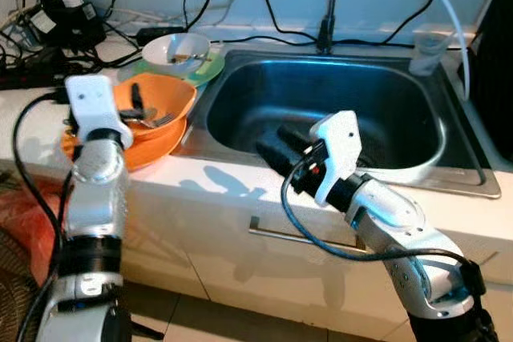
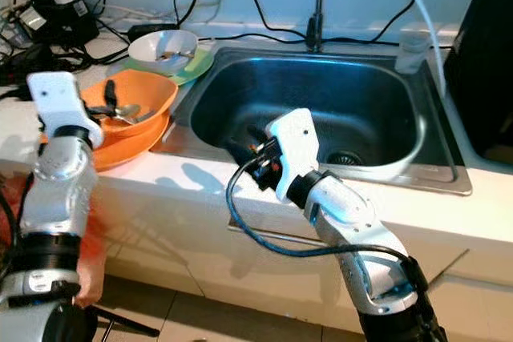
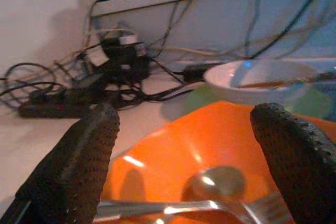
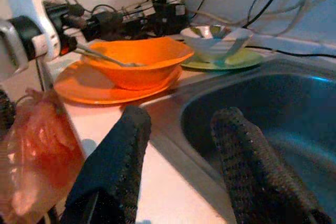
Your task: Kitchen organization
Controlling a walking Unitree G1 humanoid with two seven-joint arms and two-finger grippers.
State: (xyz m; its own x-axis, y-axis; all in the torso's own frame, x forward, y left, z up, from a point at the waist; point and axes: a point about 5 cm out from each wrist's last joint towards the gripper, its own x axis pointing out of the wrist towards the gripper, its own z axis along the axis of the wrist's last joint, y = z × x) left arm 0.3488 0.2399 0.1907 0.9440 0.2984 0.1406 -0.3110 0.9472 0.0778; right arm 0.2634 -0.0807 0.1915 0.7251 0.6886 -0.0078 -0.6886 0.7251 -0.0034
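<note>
The left gripper (image 3: 184,166), fingers apart, hovers over the orange bowl (image 1: 164,102); its spoon (image 3: 210,184) and fork (image 3: 262,205) look slick, best pinched mid-handle.

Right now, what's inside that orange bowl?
The orange bowl holds a spoon and a fork, with the open left gripper over them. Anything beneath the cutlery is hidden.

arms: silver, jointed | wrist housings: white | cables: black, looped | hand fingers (image 3: 84,166): black, dimpled
</note>
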